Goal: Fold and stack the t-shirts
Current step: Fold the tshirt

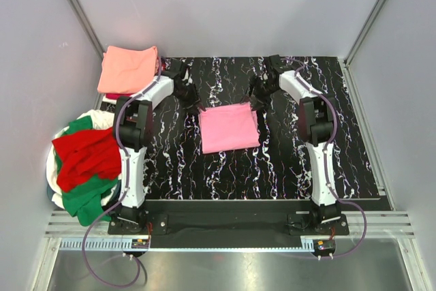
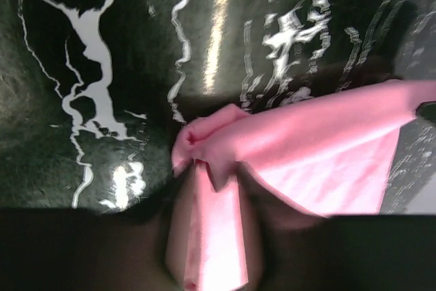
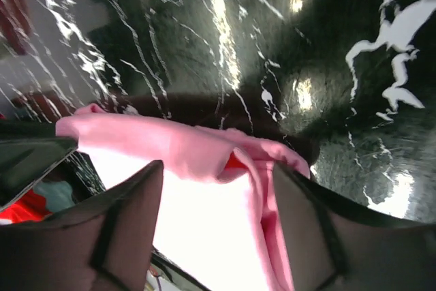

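Releasing the far-left corner of the folded pink t-shirt (image 1: 228,127) at mid-mat, left gripper (image 1: 196,105) fingers opening around cloth, right gripper (image 1: 255,102) straddling the far-right corner (closure not discernible), probably before transfer onto the folded salmon-orange t-shirt (image 1: 127,68).

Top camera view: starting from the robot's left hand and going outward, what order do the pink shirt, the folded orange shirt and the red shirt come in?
1. Pink shirt, in the middle; the left hand releases its far left corner.
2. Orange shirt, folded in the far left corner.
3. Red shirt, crumpled at the left edge, nearer the arm bases.
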Robot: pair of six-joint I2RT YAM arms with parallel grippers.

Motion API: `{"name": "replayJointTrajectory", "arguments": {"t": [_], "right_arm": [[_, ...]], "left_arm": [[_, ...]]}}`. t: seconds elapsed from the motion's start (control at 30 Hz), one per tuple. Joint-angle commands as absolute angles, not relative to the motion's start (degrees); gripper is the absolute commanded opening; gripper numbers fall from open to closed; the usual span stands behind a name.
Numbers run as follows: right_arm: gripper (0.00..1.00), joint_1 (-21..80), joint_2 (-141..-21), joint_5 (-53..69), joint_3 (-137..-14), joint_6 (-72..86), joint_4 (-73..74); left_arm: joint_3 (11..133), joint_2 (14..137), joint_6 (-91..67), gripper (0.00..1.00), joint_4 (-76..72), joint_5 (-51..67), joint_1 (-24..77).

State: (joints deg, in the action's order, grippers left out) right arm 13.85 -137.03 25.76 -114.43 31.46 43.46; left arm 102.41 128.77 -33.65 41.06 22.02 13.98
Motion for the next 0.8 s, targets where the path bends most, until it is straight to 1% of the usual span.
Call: {"name": "replayJointTrajectory", "arguments": {"t": [0.0,0.07,0.17,0.2,0.23,0.27,0.3,0.33,0.37,0.4,0.43,0.47,0.5,0.57,0.63,0.77], "right_arm": [[0.74,12.5,-136.1,24.9,-121.3,30.2,45.2],[0.76,12.2,-134.1,23.4,-123.2,29.1,47.8],[0.78,12.2,-128.1,21.4,-122.1,27.0,48.3],[0.78,12.2,-126.0,21.5,-118.5,26.4,47.7],[0.78,12.2,-121.4,22.0,-115.9,26.3,45.9],[0.77,12.3,-119.0,23.2,-112.9,26.3,44.8],[0.77,12.5,-116.6,24.2,-106.2,26.5,43.5],[0.75,12.5,-111.9,25.4,-102.5,26.6,40.7],[0.73,12.7,-109.9,27.6,-98.9,26.7,39.6],[0.69,13.4,-106.3,28.7,-92.4,26.9,38.4],[0.6,13.7,-104.8,29.8,-89.2,27.0,36.1],[0.53,14.1,-103.5,32.0,-86.3,27.1,35.1],[0.48,14.3,-101.8,33.2,-80.7,27.5,33.5],[0.34,14.3,-101.0,35.9,-74.2,28.1,29.6],[0.32,14.4,-101.9,37.7,-71.5,28.0,26.9],[0.27,14.2,-106.4,36.1,-68.5,25.5,25.3]], "left_arm": [[109.8,126.8,-31.8,0.48,42.3,23.7,13.2],[115.5,125.3,-30.3,0.61,44.1,22.6,13.2],[120.5,122.3,-28.6,0.66,49.2,19.8,13.3],[120.0,120.9,-28.2,0.68,50.4,18.9,13.4],[118.9,117.5,-28.1,0.69,50.4,17.3,13.6],[114.6,115.3,-27.9,0.69,49.7,16.7,14.0],[111.9,113.2,-28.0,0.7,48.8,16.4,14.2],[108.3,109.0,-28.2,0.7,47.6,16.1,15.0],[105.1,106.9,-28.9,0.7,44.9,16.2,15.5],[98.1,105.0,-29.4,0.7,43.4,16.4,15.9],[94.8,101.6,-30.1,0.7,41.8,17.0,17.0],[91.6,100.1,-31.5,0.69,37.8,17.4,17.6],[84.8,98.7,-32.3,0.69,35.6,18.0,18.1],[79.1,96.2,-34.7,0.68,29.1,19.7,19.9],[73.9,96.1,-35.9,0.67,25.7,22.0,21.7],[71.1,97.7,-37.4,0.65,22.2,22.7,23.9]]}}
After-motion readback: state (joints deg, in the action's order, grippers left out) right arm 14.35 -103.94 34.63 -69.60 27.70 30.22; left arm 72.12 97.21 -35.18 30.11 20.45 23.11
